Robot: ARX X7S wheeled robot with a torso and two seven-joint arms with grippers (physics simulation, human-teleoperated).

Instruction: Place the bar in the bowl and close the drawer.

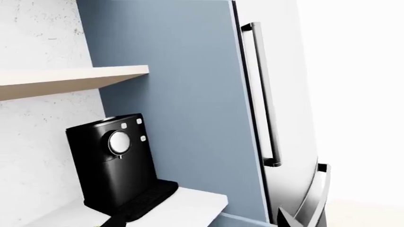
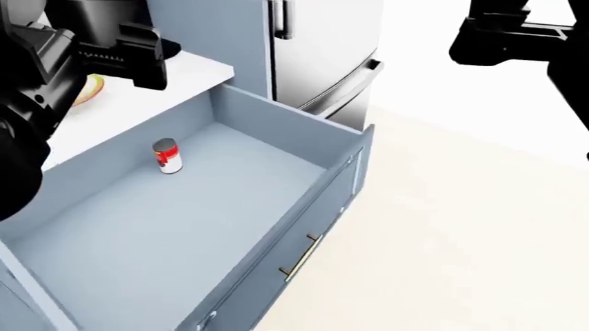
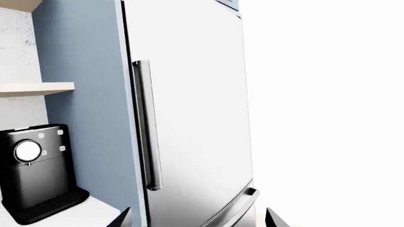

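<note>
Left gripper (image 2: 138, 58) is up over the white counter (image 2: 198, 72); fingers not clear enough to call apart or together. Bowl (image 2: 92, 88) sits on the counter just beside and below it, mostly hidden by the arm. Drawer (image 2: 230, 200) is pulled fully out below it, brass handle (image 2: 301, 256) on the front, a red-and-white can (image 2: 167, 155) upright inside. Bar not visible. Right gripper (image 3: 196, 218): fingertips wide apart, holding nothing, facing the fridge (image 3: 189, 118). Coffee machine (image 3: 35, 168) is beside the fridge.
</note>
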